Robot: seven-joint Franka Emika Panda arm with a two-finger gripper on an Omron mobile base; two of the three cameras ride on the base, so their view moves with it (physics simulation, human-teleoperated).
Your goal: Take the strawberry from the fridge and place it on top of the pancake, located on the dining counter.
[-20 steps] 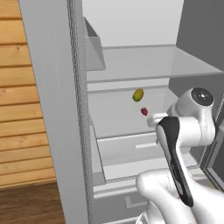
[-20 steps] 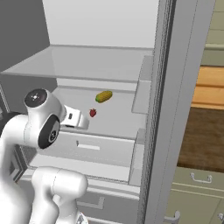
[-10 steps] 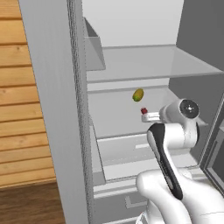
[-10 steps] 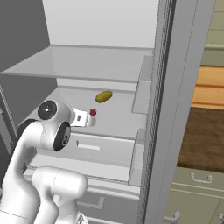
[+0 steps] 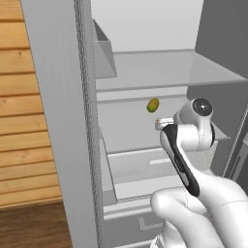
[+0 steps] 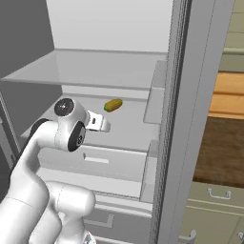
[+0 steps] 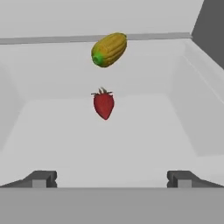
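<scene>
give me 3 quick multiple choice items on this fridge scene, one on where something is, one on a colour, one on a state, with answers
1. In the hand view, where is the strawberry relative to the yellow-green fruit?
A. on a shelf above it
B. nearer the camera, below it in the picture
C. hidden behind it

2. What colour is the berry?
A. red
B. blue
C. white

3. How do the jaws of the gripper stand?
A. shut on the strawberry
B. shut on nothing
C. open, holding nothing

Answers:
1. B, the strawberry sits lower in the hand view, between the fruit and the fingertips.
2. A, its body is red with a small dark top.
3. C, the two tips stand wide apart with bare fridge shelf between them, and the berry lies apart, farther in.
</scene>
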